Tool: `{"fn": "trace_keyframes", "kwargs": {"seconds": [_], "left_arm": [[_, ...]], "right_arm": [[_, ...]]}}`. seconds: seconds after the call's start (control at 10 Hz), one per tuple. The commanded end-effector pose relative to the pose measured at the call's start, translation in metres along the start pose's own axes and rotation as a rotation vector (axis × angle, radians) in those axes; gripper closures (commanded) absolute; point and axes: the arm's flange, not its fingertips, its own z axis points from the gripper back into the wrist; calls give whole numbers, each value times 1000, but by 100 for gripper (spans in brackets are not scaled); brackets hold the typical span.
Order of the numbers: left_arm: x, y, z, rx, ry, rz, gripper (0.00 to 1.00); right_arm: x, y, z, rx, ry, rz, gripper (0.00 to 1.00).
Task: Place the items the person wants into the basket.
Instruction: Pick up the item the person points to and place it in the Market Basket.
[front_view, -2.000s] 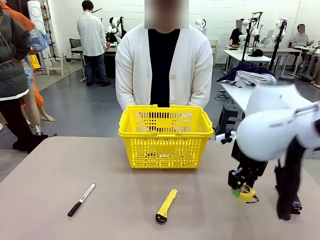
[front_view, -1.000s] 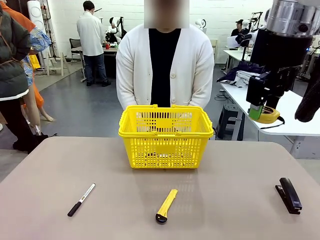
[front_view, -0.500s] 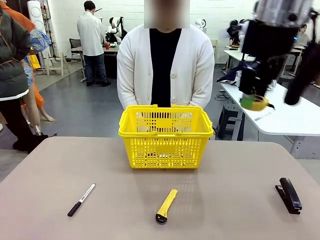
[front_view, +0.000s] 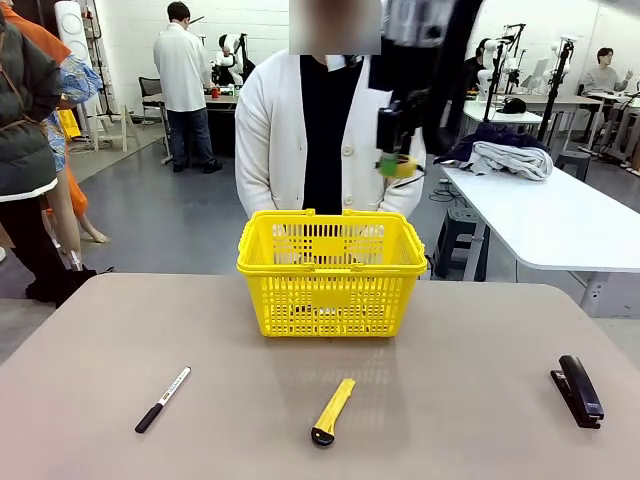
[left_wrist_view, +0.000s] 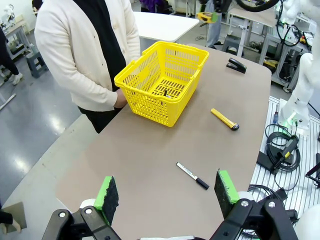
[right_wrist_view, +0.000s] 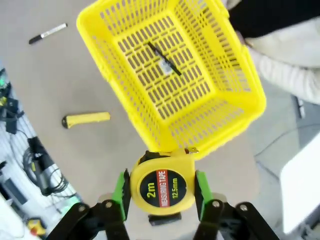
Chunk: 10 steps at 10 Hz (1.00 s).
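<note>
Got the tape measure (front_view: 398, 166) pinched flat between the green pads of the right gripper (right_wrist_view: 160, 189), way up high at about 1 o'clock from the basket (front_view: 330, 300), right in front of the person (front_view: 270, 130).

From the wrist camera, looks parked over a rim rather than the middle, with the basket floor stretching off toward 12 o'clock. Letting go here could mean clipping that rim and bouncing out onto the table (front_view: 480, 330), or toward the person's hands, tucked close to the far wall. Long drop from up there too: could smack the pen (right_wrist_view: 164, 59) already lying on the basket floor, or hop back out. Better to slide further over the centre and come down first. Hard to tell, but seems to be a little loop dangling off the tape, which could snag a folded handle.

Nothing in the left gripper (left_wrist_view: 166, 190), jaws spread wide, hanging well back over the table.

Not yet picked: the stapler (front_view: 580, 390) at 4 o'clock on the table. Easy to grab the wrong thing next, with the marker (front_view: 162, 400) at 8 o'clock and the utility knife (front_view: 333, 410) at 6 o'clock.
</note>
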Motion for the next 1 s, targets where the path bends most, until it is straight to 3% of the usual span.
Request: {"fn": "trace_keyframes", "kwargs": {"seconds": [0.0,0.3,0.9], "left_arm": [[1,0,2,-10,-1,-1,0],[1,0,2,-10,-1,-1,0],[1,0,2,-10,-1,-1,0]], "right_arm": [[39,-11,-16,-14,1,1,37],[63,-17,-83,9,-4,-11,37],[58,-22,-182,78,88,24,37]]}}
